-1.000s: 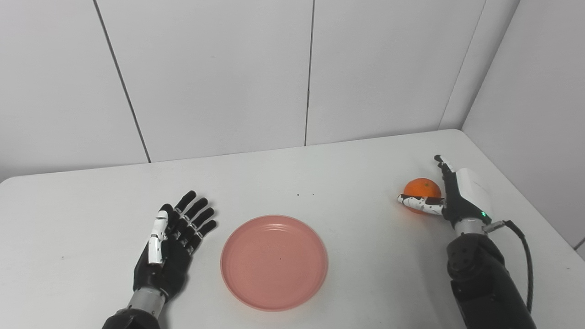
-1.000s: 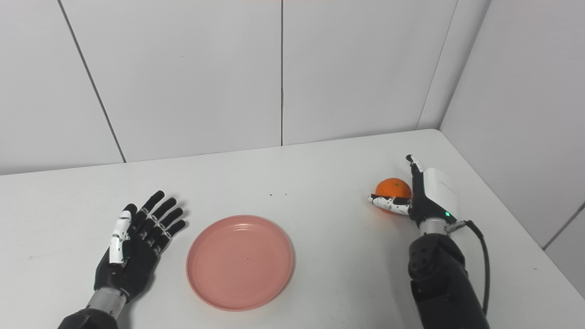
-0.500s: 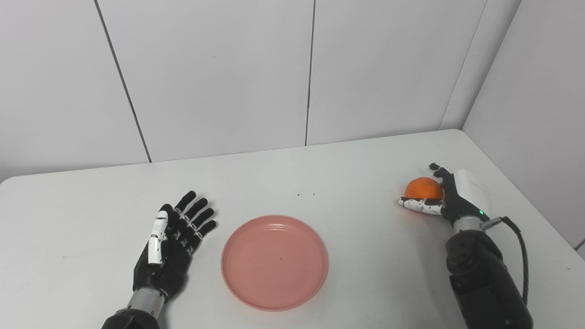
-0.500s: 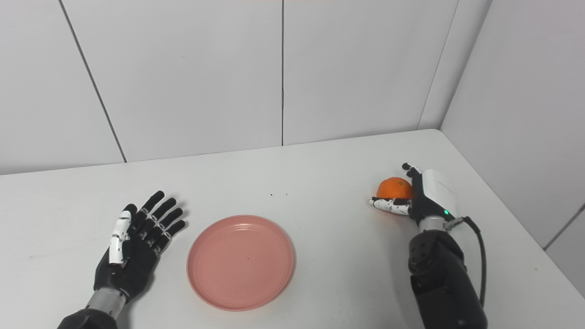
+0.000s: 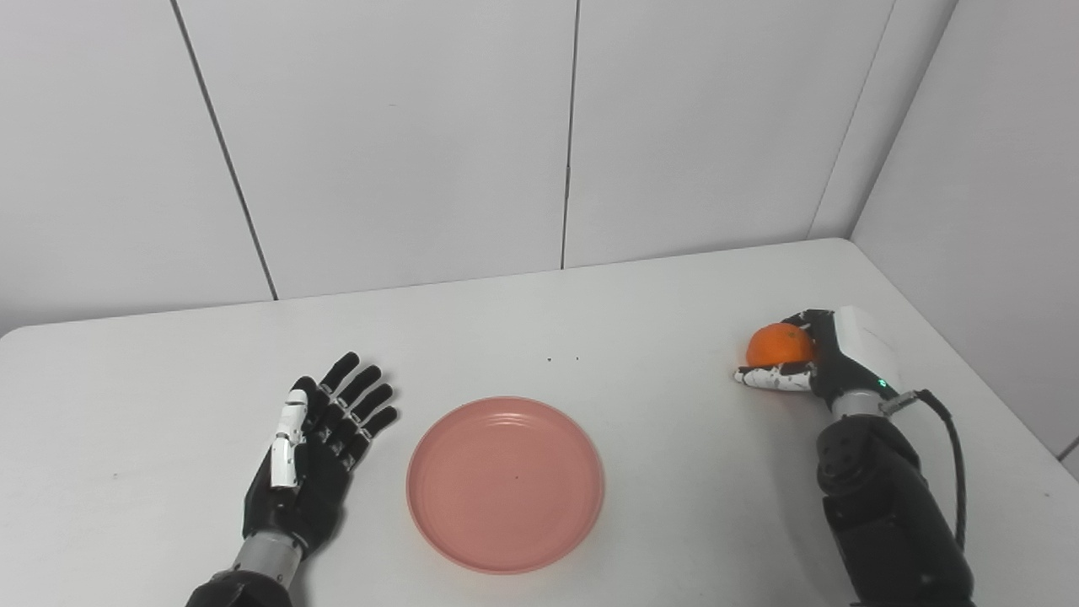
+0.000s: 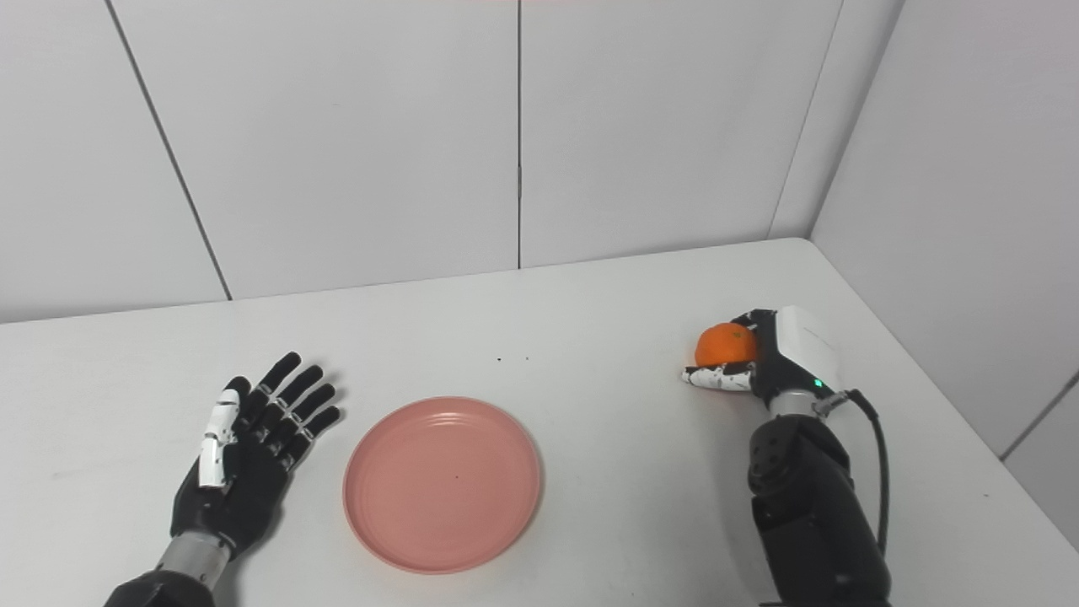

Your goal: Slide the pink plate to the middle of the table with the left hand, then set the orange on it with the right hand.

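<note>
The orange (image 5: 780, 345) sits inside the right hand (image 5: 822, 361), at the right side of the white table (image 5: 657, 303). The fingers curl over its far side and the thumb lies under its near side, so the hand holds it. The pink plate (image 5: 505, 484) lies flat near the middle front of the table, well apart from the orange. The left hand (image 5: 314, 447) rests just beside the plate's left rim, not touching it, palm up with fingers spread and holding nothing

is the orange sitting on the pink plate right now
No, the orange is held in the right robot hand, well to the right of the empty pink plate.
</note>
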`<state>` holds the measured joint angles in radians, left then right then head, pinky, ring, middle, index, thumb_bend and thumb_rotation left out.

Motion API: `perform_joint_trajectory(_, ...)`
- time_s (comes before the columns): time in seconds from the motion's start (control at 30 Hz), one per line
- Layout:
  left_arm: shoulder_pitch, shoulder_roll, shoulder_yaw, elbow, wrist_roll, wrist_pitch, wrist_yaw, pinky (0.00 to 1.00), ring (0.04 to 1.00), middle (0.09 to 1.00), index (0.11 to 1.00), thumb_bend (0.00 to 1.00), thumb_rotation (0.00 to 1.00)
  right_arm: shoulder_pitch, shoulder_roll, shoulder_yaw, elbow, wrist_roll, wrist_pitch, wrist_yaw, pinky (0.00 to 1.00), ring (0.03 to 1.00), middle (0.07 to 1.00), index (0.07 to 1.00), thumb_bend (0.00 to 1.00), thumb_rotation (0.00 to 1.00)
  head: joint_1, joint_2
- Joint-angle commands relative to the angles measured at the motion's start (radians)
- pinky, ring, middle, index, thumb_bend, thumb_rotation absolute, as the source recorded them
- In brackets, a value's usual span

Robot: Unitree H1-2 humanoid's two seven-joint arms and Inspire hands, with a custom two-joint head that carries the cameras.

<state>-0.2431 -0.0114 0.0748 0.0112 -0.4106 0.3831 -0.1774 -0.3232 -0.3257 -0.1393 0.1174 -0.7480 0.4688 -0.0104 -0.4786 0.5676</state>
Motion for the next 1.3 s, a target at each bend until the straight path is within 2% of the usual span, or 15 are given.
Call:
perform_joint_trajectory(0.0, 0.010, 0.005, -0.001, -0.008, -0.006, 0.021, -0.001, 0.83, 0.844, 0.855, 0.856, 0.35, 1.00, -0.020, -0.009, -0.001, -0.023, -0.004, 0.001, 0.014, 0.37, 0.442, 0.505, 0.502, 0.85, 0.22, 0.001, 0.001)
perform_joint_trajectory(0.07, 0.009, 0.003, 0.000, -0.008, -0.008, 0.024, 0.001, 0.83, 0.843, 0.853, 0.853, 0.35, 1.00, -0.015, -0.014, 0.003, -0.042, 0.012, -0.001, 0.005, 0.36, 0.428, 0.485, 0.480, 0.81, 0.18, 0.008, 0.000)
perform_joint_trajectory(0.1, 0.009, 0.001, 0.001, -0.008, -0.008, 0.026, 0.002, 0.83, 0.841, 0.852, 0.850, 0.35, 1.00, -0.012, -0.017, 0.007, -0.051, 0.022, -0.002, -0.001, 0.35, 0.423, 0.481, 0.481, 0.67, 0.16, 0.008, 0.000)
perform_joint_trajectory(0.13, 0.008, -0.001, 0.001, -0.009, -0.007, 0.028, 0.006, 0.83, 0.840, 0.850, 0.848, 0.35, 1.00, -0.009, -0.020, 0.009, -0.062, 0.031, -0.004, -0.007, 0.35, 0.416, 0.474, 0.482, 0.57, 0.15, 0.011, -0.001)
perform_joint_trajectory(0.23, 0.008, -0.001, 0.000, -0.009, -0.007, 0.026, 0.005, 0.83, 0.841, 0.851, 0.851, 0.35, 1.00, -0.004, -0.023, 0.009, -0.095, 0.048, -0.003, -0.017, 0.34, 0.402, 0.458, 0.482, 0.53, 0.14, 0.011, -0.001)
perform_joint_trajectory(0.67, 0.012, -0.011, -0.006, -0.013, 0.000, 0.011, 0.008, 0.83, 0.846, 0.854, 0.851, 0.35, 1.00, 0.009, -0.019, 0.033, -0.311, 0.040, -0.015, -0.028, 0.31, 0.384, 0.438, 0.481, 0.52, 0.14, 0.037, 0.001)
perform_joint_trajectory(0.97, 0.015, -0.023, -0.015, -0.026, 0.014, 0.009, 0.025, 0.83, 0.844, 0.855, 0.854, 0.35, 1.00, -0.016, 0.025, 0.098, -0.477, -0.022, -0.001, 0.018, 0.30, 0.386, 0.443, 0.482, 0.52, 0.15, 0.073, 0.004)
perform_joint_trajectory(1.03, 0.016, -0.027, -0.015, -0.029, 0.011, 0.009, 0.027, 0.83, 0.845, 0.855, 0.854, 0.35, 1.00, -0.022, 0.049, 0.116, -0.515, -0.049, 0.000, 0.049, 0.30, 0.390, 0.448, 0.482, 0.52, 0.15, 0.083, 0.006)
perform_joint_trajectory(1.27, 0.021, -0.040, -0.025, -0.038, 0.022, 0.002, 0.034, 0.83, 0.840, 0.853, 0.853, 0.35, 1.00, -0.037, 0.117, 0.207, -0.577, -0.107, -0.009, 0.111, 0.28, 0.370, 0.434, 0.482, 0.52, 0.14, 0.127, 0.018)
